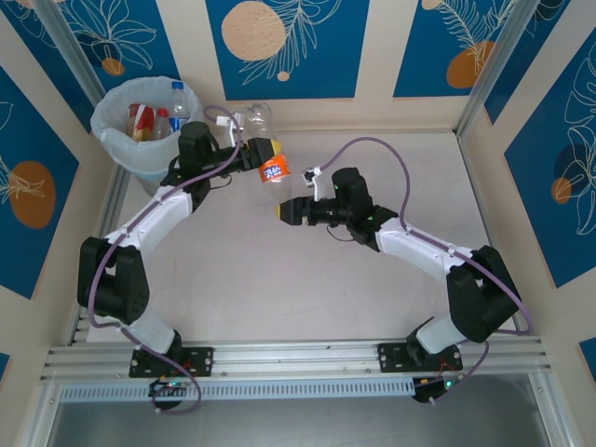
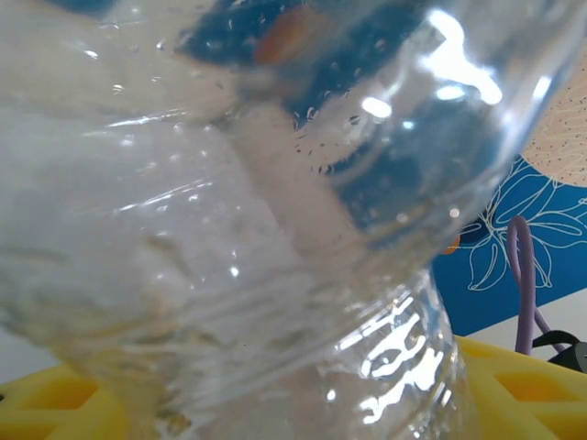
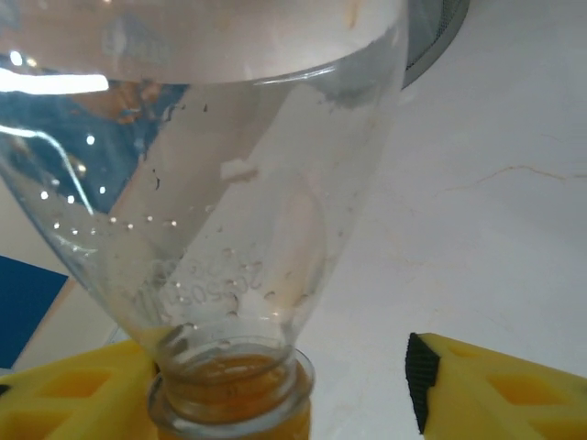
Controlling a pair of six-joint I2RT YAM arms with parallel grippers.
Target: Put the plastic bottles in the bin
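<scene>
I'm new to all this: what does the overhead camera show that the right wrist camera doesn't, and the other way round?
Overhead adds the layout: the bin with bottles already inside, both arms, and the left end effector gripping the orange-labelled bottle. The right wrist adds a close-up: droplets inside the orange-labelled bottle's clear wall, and its neck between open yellow fingers. Shared: the orange-labelled bottle and the right end effector.

bottle (image 3: 229, 211): clear plastic, glossy, droplets inside. bin liner (image 1: 114, 140): thin translucent white plastic, crinkled. desk (image 1: 279, 279): pale, smooth, matt. right gripper fingers (image 3: 495, 385): yellow plastic, matt. arm shells (image 1: 419, 244): white, glossy.
</scene>
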